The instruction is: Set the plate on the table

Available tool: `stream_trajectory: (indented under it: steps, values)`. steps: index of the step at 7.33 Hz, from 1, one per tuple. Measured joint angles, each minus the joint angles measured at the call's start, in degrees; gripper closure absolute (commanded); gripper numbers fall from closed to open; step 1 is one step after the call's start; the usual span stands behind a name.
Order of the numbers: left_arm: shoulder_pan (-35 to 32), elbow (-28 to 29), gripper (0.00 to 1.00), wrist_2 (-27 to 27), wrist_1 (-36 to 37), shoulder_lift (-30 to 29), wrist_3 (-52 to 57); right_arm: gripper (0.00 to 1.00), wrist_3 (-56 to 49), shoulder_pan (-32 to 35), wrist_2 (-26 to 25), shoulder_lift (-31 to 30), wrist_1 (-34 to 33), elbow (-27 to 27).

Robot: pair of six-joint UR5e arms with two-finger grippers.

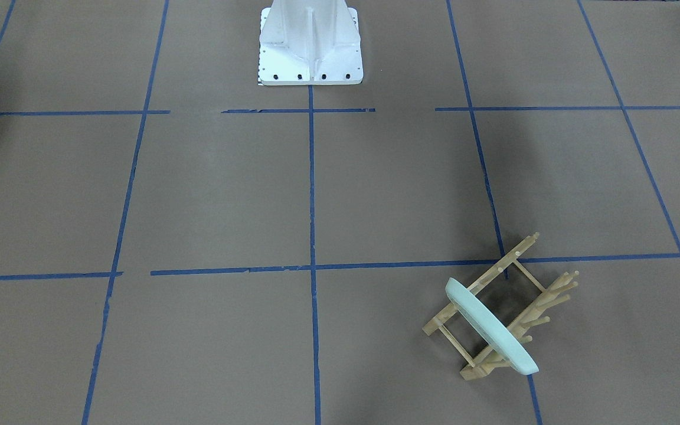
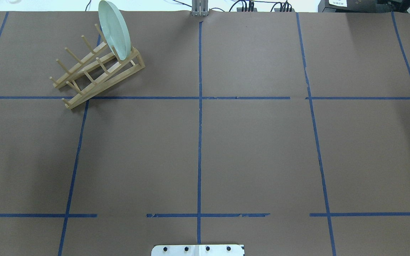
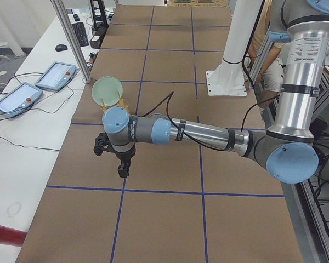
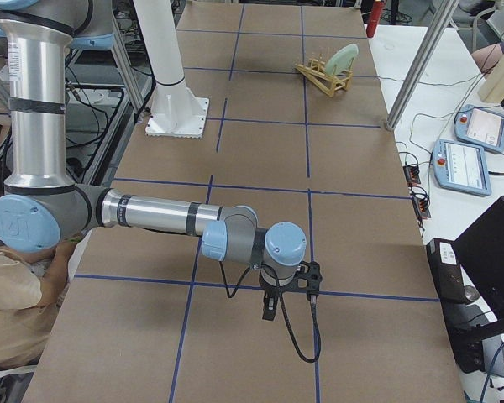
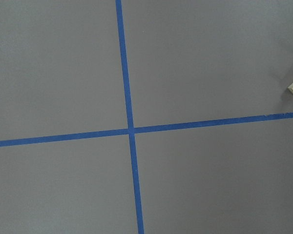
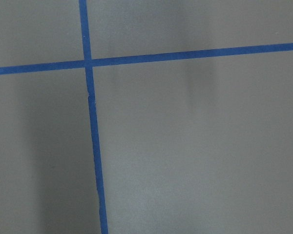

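One pale mint-green plate stands on edge in a rack.

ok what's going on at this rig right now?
Nothing is being handled yet. The plate stands on edge in the wooden rack, at the far corner of the table on the robot's left. The left tool hangs over bare table near the rack, touching nothing. The right tool hangs over the opposite end, far from the plate. Both tools are open.
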Motion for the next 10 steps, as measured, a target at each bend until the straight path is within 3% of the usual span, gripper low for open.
stream_trajectory:
  steps: [2, 4, 7, 10]
  values:
    - [0.08, -0.61, 0.0, -1.61, -1.34, 0.47, -0.16, 0.0, 0.0, 0.0, 0.0, -0.02, 0.0, -0.04]
    - [1.04, -0.6, 0.0, -7.07, -10.01, 0.09, -9.63, 0.0, 0.0, 0.0, 0.0, -0.02, 0.0, -0.04]
    - [8.0, 6.61, 0.0, -8.29, -42.01, -3.22, -52.59, 0.0, 0.0, 0.0, 0.0, -0.02, 0.0, -0.06]
    - [17.05, 13.95, 0.0, 3.96, -61.63, -14.5, -87.75, 0.0, 0.0, 0.0, 0.0, -0.02, 0.0, -0.07]
